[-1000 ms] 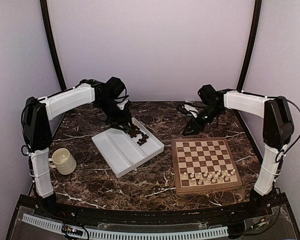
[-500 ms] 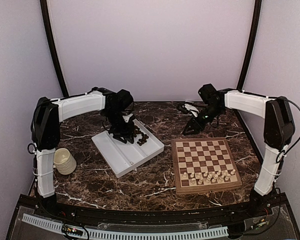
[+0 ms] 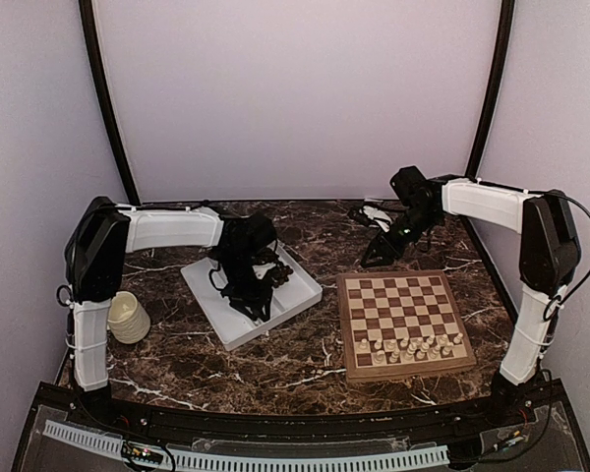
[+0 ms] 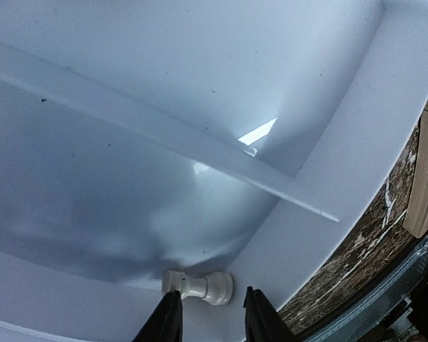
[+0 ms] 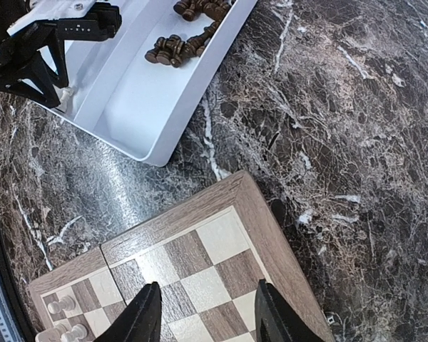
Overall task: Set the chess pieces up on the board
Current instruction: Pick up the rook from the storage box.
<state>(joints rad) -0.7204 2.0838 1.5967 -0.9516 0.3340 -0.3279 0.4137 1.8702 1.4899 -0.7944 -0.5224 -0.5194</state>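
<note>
Just past the tips of the L gripper [image 4: 212,305] lies one white piece [image 4: 196,286], flat on its side, tucked in a corner of the tray [image 4: 342,142]. L fingers [image 4: 164,324] are spread apart w/ nothing held; the piece sits more by one finger than in the middle. R gripper [image 5: 207,288] hangs w/ fingers wide apart, holding nothing, & a bare corner of the board [image 5: 200,249] sits just by its tips

What could go wrong, I think: the piece is round & lying down, so a squeeze could make it roll or pop out. It's off to one side, so a finger may land on top of it. Tray wall is close past the tips, so fingers could bump it & shove the tray. Grabbed sideways, it'd be hard to stand up on a square

Tray has a divider [image 4: 164,128] out ahead of the L fingers; only that one white piece shows near the hand. A heap of dark pieces [image 5: 189,32] sits at the tray end nearer the R gripper; can't tell which part. Board holds white pieces [image 3: 408,346] in approx 2 rows on the side far from the R gripper. Well apart from the L gripper, back by the L arm's base, stands the mug [image 3: 128,317]; can't see what's in it
</note>
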